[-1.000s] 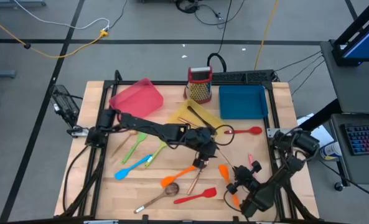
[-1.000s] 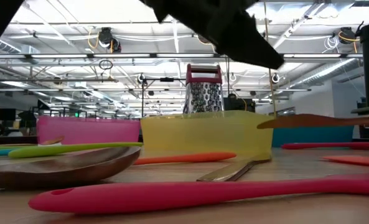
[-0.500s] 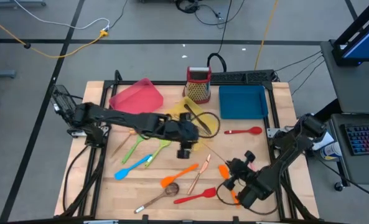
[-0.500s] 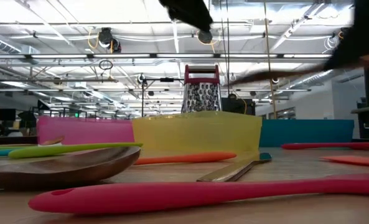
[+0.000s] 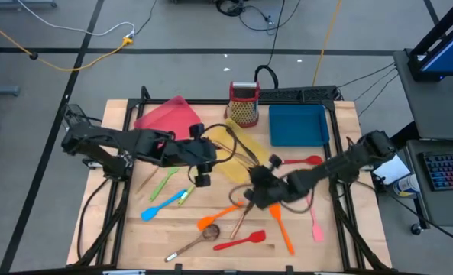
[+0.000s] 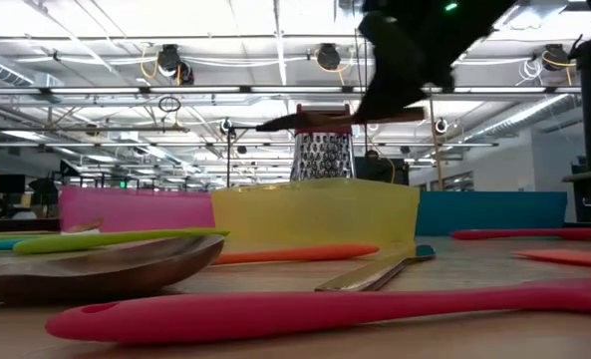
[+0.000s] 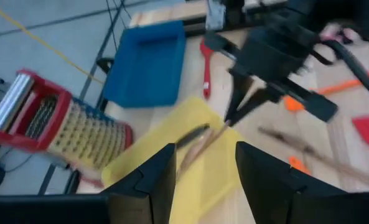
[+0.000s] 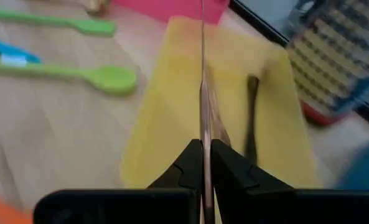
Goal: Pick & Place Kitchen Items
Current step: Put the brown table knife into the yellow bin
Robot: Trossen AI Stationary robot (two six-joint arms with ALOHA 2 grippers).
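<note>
My right gripper (image 5: pixel 254 182) is shut on a thin copper-coloured piece of cutlery (image 8: pixel 203 74), which hangs above the yellow tray (image 5: pixel 228 145). A black knife (image 8: pixel 251 118) lies in that tray. My left gripper (image 7: pixel 200 186) hangs open with nothing between its fingers, raised above the table just left of the yellow tray (image 7: pixel 165 155). Green (image 5: pixel 162 183), blue (image 5: pixel 153 208), orange (image 5: pixel 219 215) and red (image 5: pixel 241 241) spatulas, a brownish spoon (image 5: pixel 205 236) and more copper cutlery (image 5: pixel 238 221) lie flat on the wooden table. My right gripper pinches the copper cutlery between its two fingers (image 8: pixel 190 163); the piece stands edge-on there (image 8: pixel 203 134) and runs on ahead past the fingertips. The fingers slant down from the table's right. The cutlery (image 6: pixel 305 122) is lifted clear, about level, above the yellow tray.
A pink tray (image 5: pixel 169 118), a red-topped box grater (image 5: pixel 245 103) and a blue tray (image 5: pixel 298 126) stand along the far edge. A red spoon (image 5: pixel 302 160), an orange spatula (image 5: pixel 281 229) and a pink spatula (image 5: pixel 315 223) lie at the right.
My right gripper has swung from the near right corner up and toward the yellow tray, carrying the copper cutlery, and has rolled its wrist. My left gripper has risen and drawn back toward the table's left, tipping up from pointing down; it stays open.
</note>
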